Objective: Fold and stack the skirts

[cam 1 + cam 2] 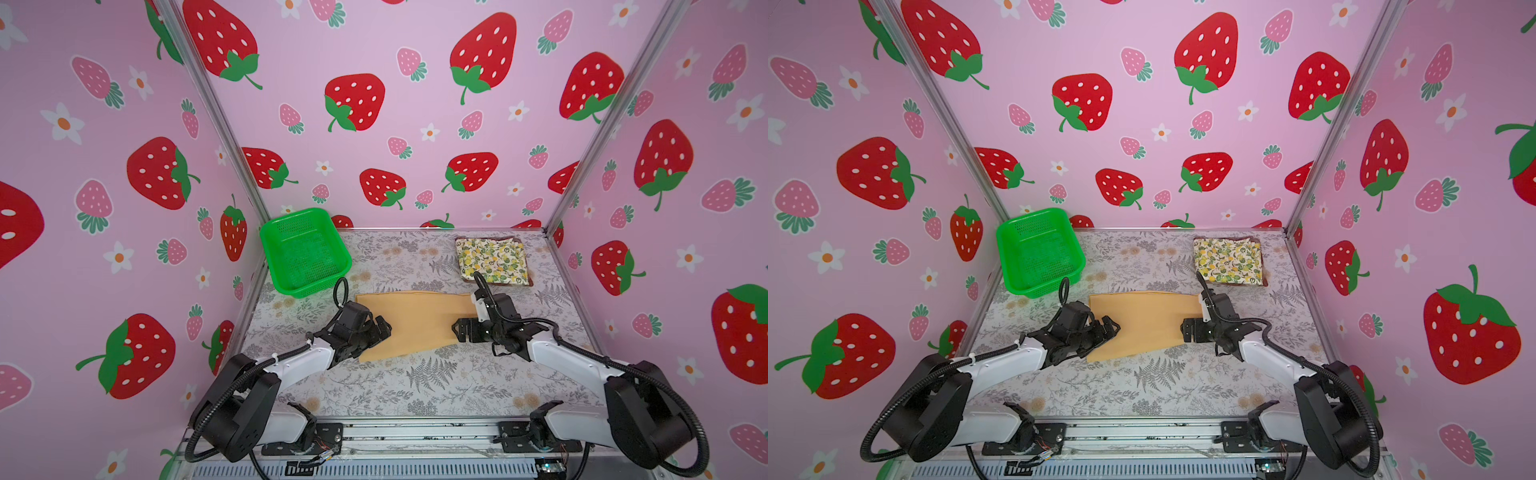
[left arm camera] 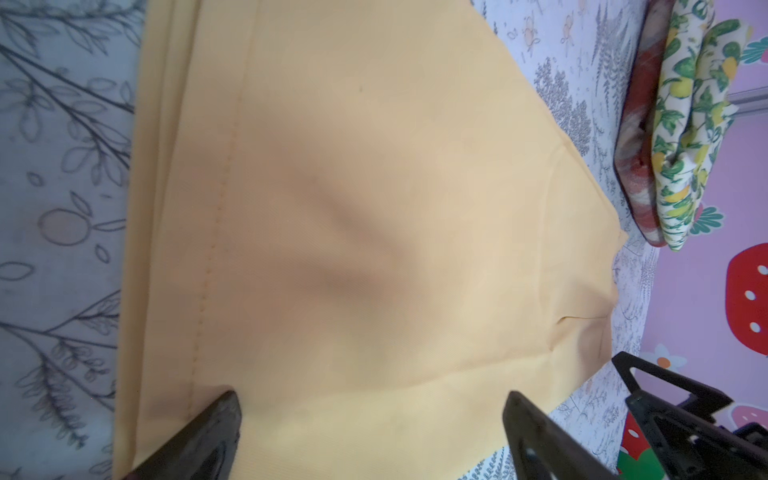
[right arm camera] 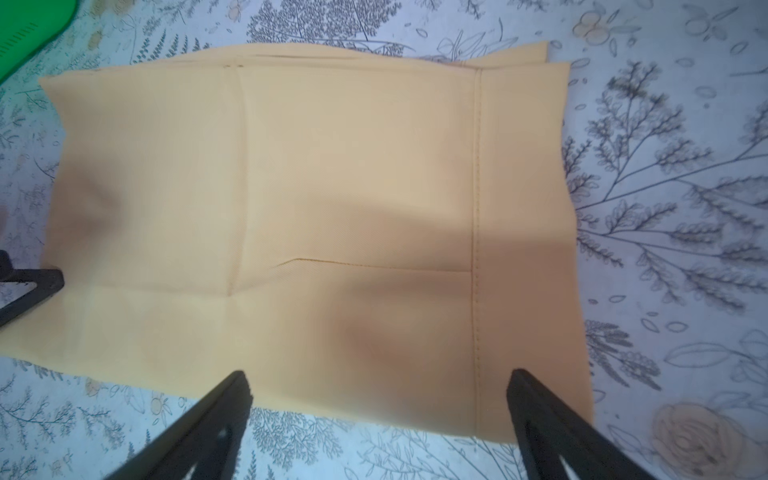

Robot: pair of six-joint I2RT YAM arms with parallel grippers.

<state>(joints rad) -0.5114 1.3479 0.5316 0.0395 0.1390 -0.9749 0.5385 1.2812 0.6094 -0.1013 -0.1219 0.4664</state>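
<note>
Where it lies flat mid-table, the mustard-yellow skirt [image 1: 419, 320] shows plain cloth, a stitched seam near one end, crease lines, and stacked layers along one edge in the right wrist view [image 3: 311, 208]. It sits between the two arms. The lemon-print skirt [image 1: 492, 259] is folded at the far right corner, well apart from it. The plaid skirt [image 2: 636, 124] sits under the lemon one. It is mostly hidden, with only a red-brown rim showing.

The left gripper [image 1: 382, 327] is over the skirt's left end, fingers spread wide, nothing between them. It covers that edge in both top views. The right gripper [image 1: 459, 330] is over the right end, also spread wide and holding nothing. Whether the tips touch the cloth is unclear. The wrist views cut the fingers off.

The green basket [image 1: 305, 253] is at the far left, tilted against the wall, on the floral table [image 1: 415, 386].
</note>
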